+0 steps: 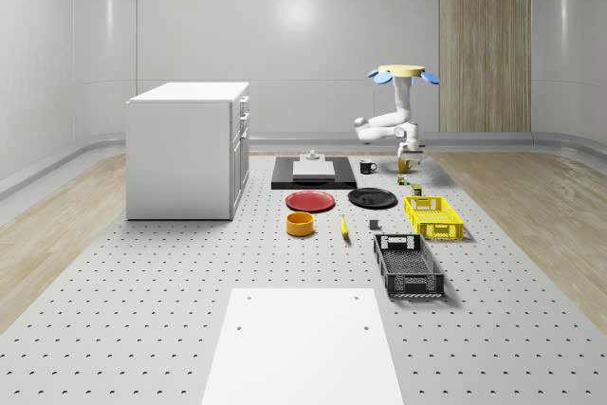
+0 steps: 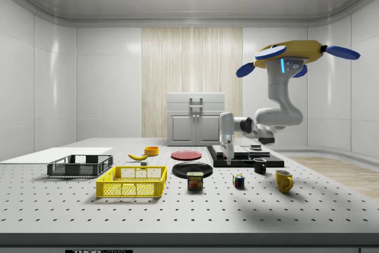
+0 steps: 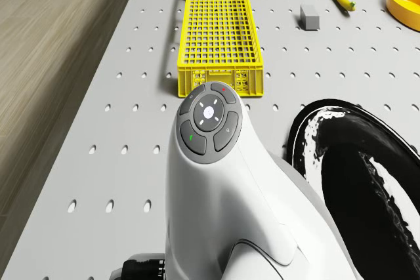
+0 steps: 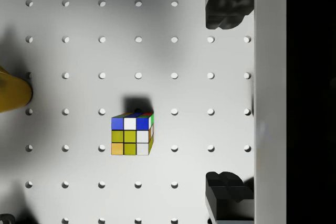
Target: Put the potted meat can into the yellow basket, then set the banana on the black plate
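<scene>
The potted meat can (image 2: 195, 181) stands on the table just beside the yellow basket (image 2: 132, 182). The drone (image 2: 291, 56) hovers above the far end, its gripper (image 4: 226, 98) spread apart, empty, over a colour cube (image 4: 132, 134).

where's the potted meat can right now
In the side view the potted meat can stands on the table just right of the yellow basket, in front of the black plate and left of the Rubik's cube.
</scene>
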### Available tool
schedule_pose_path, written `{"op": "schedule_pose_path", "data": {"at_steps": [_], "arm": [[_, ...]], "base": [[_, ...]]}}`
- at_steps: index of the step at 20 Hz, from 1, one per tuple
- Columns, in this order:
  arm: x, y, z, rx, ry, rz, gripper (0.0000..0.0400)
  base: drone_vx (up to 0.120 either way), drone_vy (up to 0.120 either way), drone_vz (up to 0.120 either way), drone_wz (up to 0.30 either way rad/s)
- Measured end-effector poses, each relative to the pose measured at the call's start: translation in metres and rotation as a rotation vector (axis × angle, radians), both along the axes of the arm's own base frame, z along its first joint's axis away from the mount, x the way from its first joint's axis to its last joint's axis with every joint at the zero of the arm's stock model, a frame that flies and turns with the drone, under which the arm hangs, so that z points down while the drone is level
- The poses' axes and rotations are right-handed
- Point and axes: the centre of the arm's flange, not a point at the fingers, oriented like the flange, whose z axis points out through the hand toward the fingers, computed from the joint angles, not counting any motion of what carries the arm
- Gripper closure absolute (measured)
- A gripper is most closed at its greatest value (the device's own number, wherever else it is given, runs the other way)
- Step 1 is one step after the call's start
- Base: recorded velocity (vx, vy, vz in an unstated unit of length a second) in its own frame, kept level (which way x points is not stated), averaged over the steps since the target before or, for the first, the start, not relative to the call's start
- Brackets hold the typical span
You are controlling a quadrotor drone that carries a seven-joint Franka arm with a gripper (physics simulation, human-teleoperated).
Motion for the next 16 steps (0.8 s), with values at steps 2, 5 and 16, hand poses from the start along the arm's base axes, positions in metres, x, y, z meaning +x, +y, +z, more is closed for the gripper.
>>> {"op": "schedule_pose_path", "data": {"at_steps": [2,5,16], "arm": [[0.0000,0.0000,0.0000,0.000,0.000,0.000,0.0000],[0.0000,0.0000,0.0000,0.000,0.000,0.000,0.0000],[0.0000,0.0000,0.0000,0.000,0.000,0.000,0.0000]], "base": [[0.120,0.000,-0.040,0.000],[0.120,0.000,-0.120,0.000],[0.120,-0.018,-0.058,0.000]]}}
